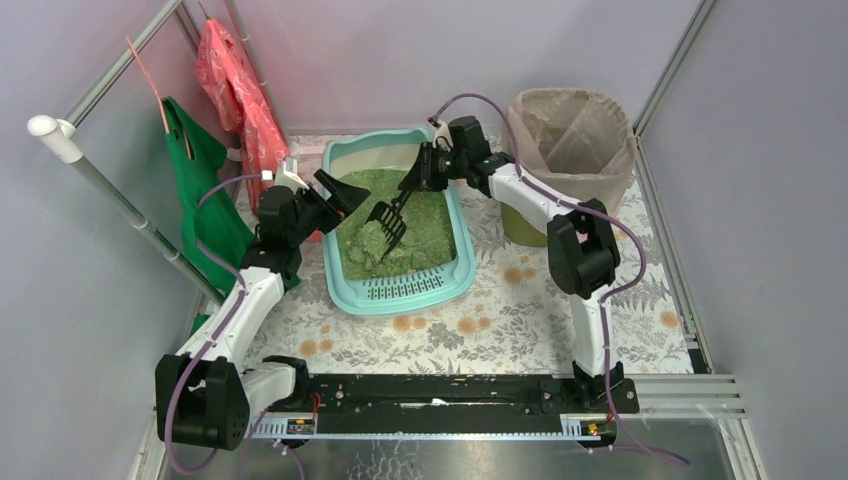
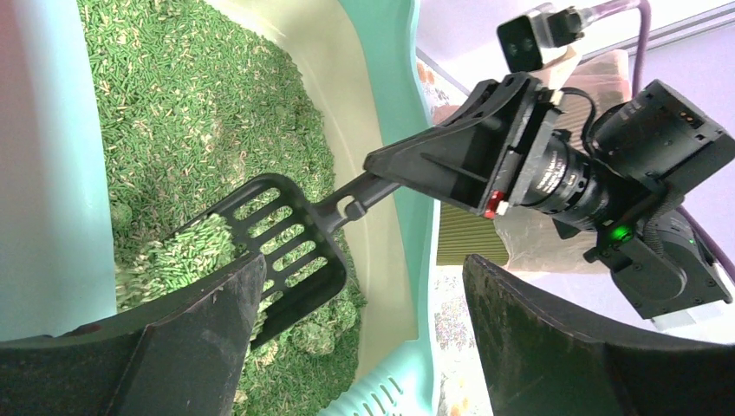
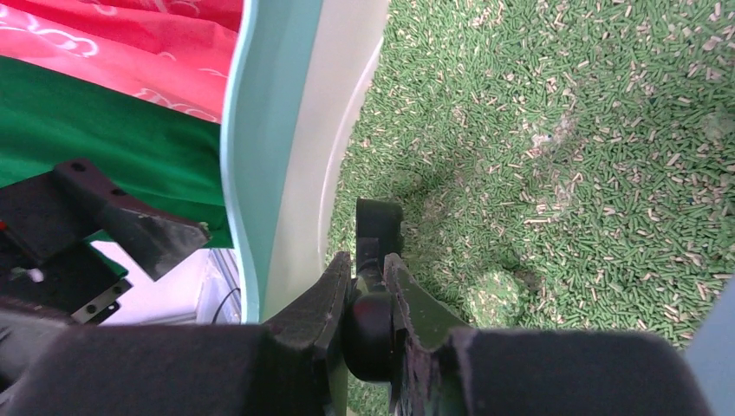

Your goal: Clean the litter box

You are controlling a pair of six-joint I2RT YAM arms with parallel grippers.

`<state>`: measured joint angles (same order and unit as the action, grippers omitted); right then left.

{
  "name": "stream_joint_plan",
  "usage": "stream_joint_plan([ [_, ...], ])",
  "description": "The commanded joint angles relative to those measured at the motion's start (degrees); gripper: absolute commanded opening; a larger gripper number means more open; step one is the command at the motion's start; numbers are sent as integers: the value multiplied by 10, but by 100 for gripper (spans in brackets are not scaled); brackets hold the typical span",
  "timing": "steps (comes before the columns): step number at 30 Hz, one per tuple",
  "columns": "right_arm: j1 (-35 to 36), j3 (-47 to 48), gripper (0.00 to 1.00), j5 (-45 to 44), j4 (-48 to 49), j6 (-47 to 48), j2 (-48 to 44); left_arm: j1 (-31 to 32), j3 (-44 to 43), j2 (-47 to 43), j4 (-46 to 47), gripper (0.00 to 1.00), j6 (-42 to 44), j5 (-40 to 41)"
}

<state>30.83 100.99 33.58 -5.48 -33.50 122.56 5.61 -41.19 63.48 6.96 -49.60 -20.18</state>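
From the right wrist, only a handle stub of the scoop (image 3: 378, 227) between the right gripper (image 3: 368, 270) fingers, head unseen. From the left wrist, scoop's near corner hidden behind a finger (image 2: 195, 347) of the left gripper (image 2: 362, 286); litter box (image 2: 386, 35) cropped by the edges.

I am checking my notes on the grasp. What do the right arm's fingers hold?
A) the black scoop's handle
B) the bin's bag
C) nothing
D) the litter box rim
A: the right fingers are shut on the handle of the scoop, whose slotted head is over the litter box.
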Motion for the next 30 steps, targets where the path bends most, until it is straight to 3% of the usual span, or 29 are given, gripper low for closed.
stream_joint_plan([
  [1, -23, 19, 0, 41, 22, -20, -48, -4, 9, -3, 40, 91, -4, -7],
  [15, -56, 46, 0, 110, 89, -102, -20, -4, 10, -4, 41, 91, -3, -10],
  [23, -92, 80, 0, 114, 60, -86, -18, -4, 3, -4, 34, 91, 0, -6],
  [30, -104, 74, 0, 144, 114, -137, 13, -6, -4, 1, 26, 91, 4, -6],
])
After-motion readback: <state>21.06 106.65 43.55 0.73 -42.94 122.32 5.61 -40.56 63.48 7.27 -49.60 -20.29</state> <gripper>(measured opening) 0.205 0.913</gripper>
